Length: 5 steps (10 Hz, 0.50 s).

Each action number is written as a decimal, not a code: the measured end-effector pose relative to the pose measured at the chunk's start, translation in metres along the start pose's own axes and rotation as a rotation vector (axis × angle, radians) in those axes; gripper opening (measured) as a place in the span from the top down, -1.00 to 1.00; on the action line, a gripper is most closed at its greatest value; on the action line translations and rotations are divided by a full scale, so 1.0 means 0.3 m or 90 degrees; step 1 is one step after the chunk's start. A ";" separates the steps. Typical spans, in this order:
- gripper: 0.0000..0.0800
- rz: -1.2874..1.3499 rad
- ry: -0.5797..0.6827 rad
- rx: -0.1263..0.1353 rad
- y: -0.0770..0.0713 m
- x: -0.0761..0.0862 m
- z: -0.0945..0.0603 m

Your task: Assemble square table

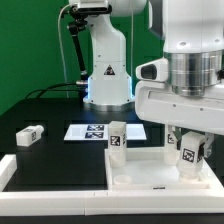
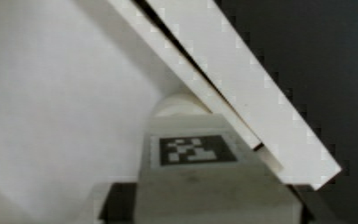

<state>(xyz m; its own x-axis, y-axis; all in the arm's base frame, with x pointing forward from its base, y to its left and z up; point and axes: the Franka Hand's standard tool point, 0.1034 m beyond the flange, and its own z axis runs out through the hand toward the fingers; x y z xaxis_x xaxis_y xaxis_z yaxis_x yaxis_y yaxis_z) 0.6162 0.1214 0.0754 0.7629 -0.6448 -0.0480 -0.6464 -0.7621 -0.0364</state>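
Straddling the upright leg [image 1: 189, 156], the claw [image 2: 202, 200] has it directly between its fingers, long axis vertical along the approach, beside the square top [image 1: 150, 178] rim; jaws flank it, actual pinch impossible to tell.

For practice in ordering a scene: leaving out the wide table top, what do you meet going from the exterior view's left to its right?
leg lying on its side → marker board → upright tagged leg → rightmost tagged leg
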 end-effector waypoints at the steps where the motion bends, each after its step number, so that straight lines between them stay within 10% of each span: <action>1: 0.27 0.056 0.000 0.000 0.000 0.000 0.000; 4: 0.27 0.312 0.005 0.001 0.022 0.017 0.014; 5: 0.27 0.386 0.018 0.037 0.023 0.032 0.014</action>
<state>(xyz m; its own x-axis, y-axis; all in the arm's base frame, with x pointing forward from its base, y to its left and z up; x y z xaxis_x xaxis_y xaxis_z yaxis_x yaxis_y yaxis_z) 0.6190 0.1102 0.0705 0.2582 -0.9648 -0.0506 -0.9648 -0.2548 -0.0650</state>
